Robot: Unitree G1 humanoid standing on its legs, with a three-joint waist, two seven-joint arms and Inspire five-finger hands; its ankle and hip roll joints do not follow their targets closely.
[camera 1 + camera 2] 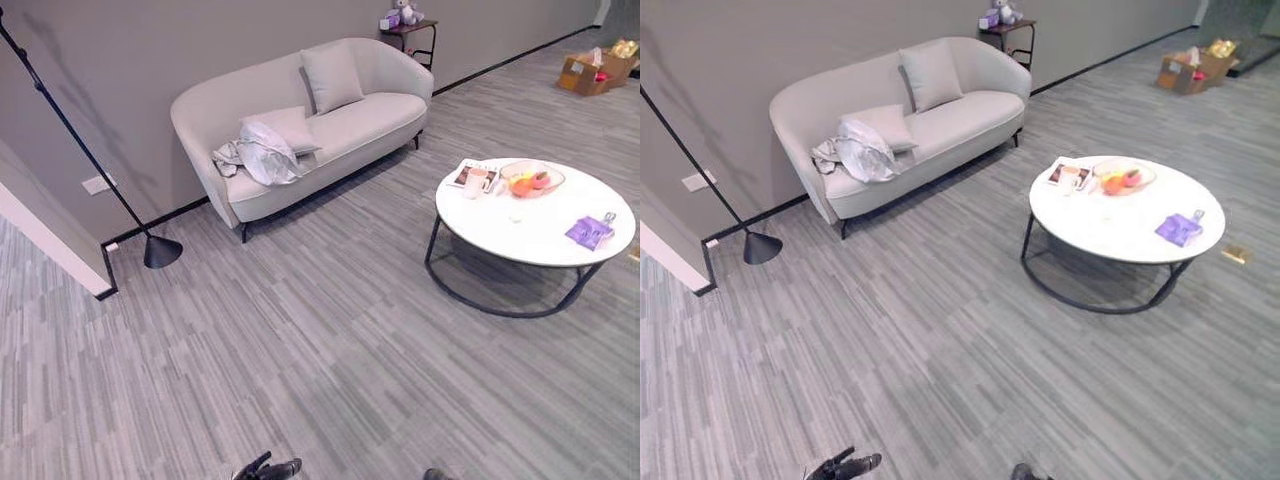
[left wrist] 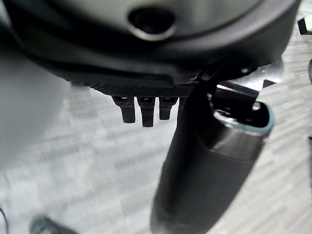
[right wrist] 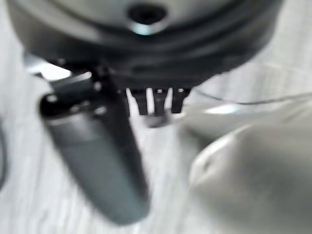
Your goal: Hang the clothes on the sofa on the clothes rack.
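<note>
clothes (image 1: 262, 152): silver-grey heap on the sofa's (image 1: 350, 125) left seat, against a cushion (image 1: 290, 125)
left hand (image 1: 266, 468): low, fingers relaxed, empty
right hand (image 3: 97, 146): fingers relaxed, empty

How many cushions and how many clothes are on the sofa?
Cushions: 2, one upright against the sofa back, one lying on the seat.
Clothes: 1 crumpled silver-grey garment.
Total: 3.

Both hands (image 2: 141, 109) (image 3: 158, 100) low, fingers relaxed, empty.
</note>
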